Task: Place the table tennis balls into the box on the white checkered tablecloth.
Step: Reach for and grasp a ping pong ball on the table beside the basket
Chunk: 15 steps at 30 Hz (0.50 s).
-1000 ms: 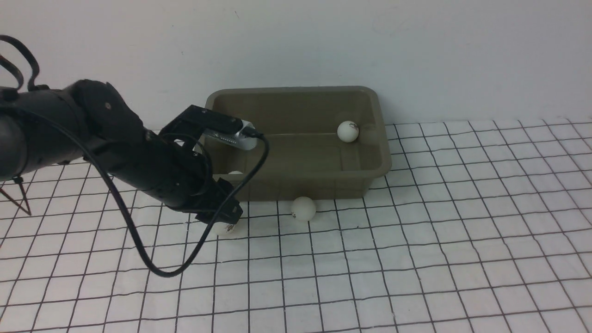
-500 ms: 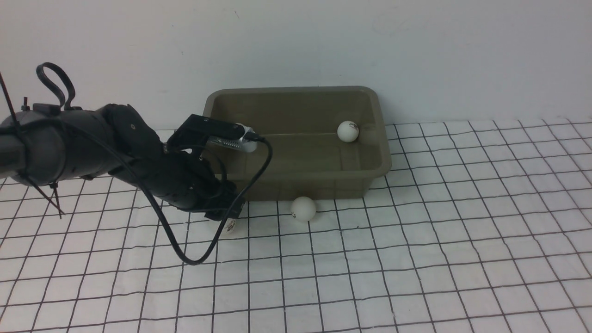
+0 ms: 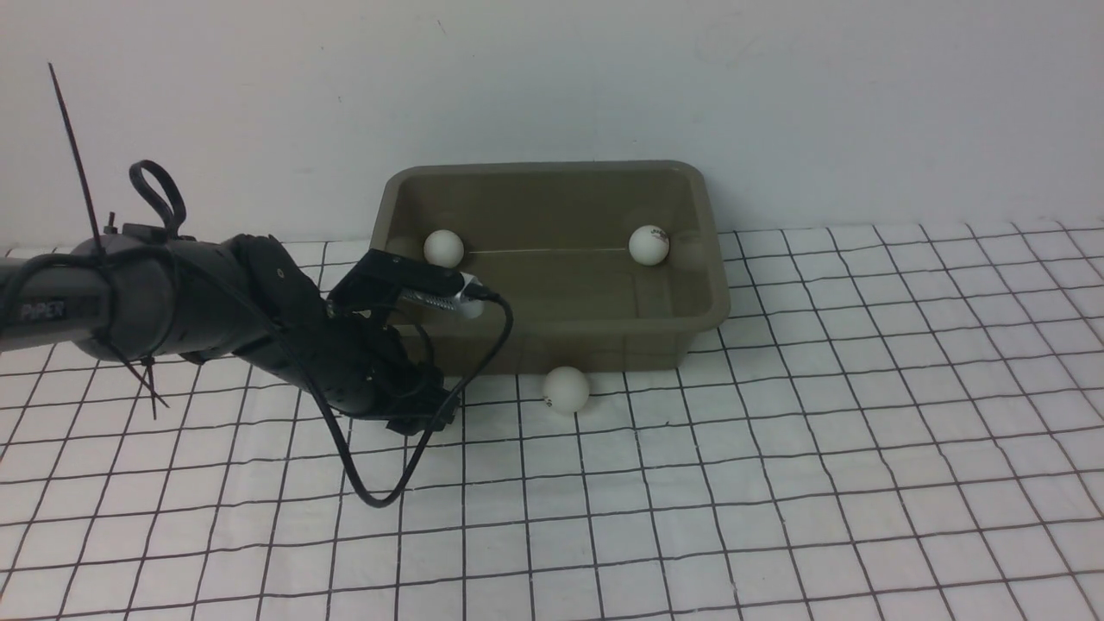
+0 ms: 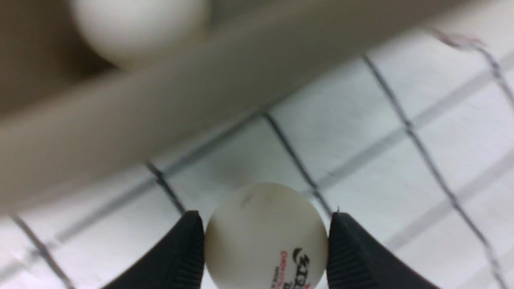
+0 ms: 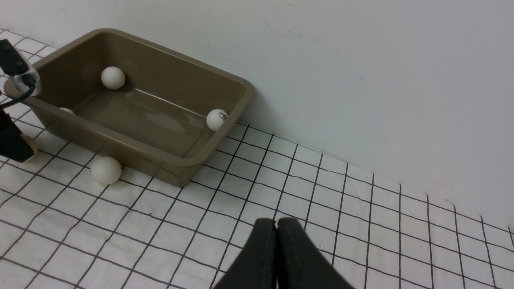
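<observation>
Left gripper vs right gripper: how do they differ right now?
Left gripper has its jaws apart around a ball; right gripper has its jaws pressed together, empty. The left one pinches the ball. Left gripper is down at the cloth beside the box; right gripper hangs above the cloth, away from the box. Both are black.

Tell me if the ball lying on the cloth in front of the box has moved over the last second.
No. The ball lies at the same spot just before the front wall of the box as in both earlier front views.
</observation>
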### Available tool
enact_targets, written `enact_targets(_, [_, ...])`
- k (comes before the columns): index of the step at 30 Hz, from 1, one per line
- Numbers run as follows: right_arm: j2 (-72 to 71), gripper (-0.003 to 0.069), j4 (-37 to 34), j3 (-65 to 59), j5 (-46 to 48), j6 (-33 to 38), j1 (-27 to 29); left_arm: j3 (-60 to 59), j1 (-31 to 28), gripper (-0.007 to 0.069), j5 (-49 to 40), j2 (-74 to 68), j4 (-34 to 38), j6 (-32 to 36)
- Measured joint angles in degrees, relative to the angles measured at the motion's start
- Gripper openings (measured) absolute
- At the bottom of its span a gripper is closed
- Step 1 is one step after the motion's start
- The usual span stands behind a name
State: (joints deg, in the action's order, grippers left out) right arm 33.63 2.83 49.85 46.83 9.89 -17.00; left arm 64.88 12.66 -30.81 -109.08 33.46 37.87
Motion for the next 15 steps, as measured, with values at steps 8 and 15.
enact_targets(8, [0.0, -0.0016, 0.0, 0.0, -1.2, 0.0, 0.0, 0.0, 0.0, 0.0352, -10.4, 6.6, 0.5, 0.7])
enact_targets(15, [0.0, -0.0016, 0.0, 0.0, -2.7, 0.0, 0.0, 0.6, 0.0, 0.0352, -11.5, 13.0, 7.3, 10.0])
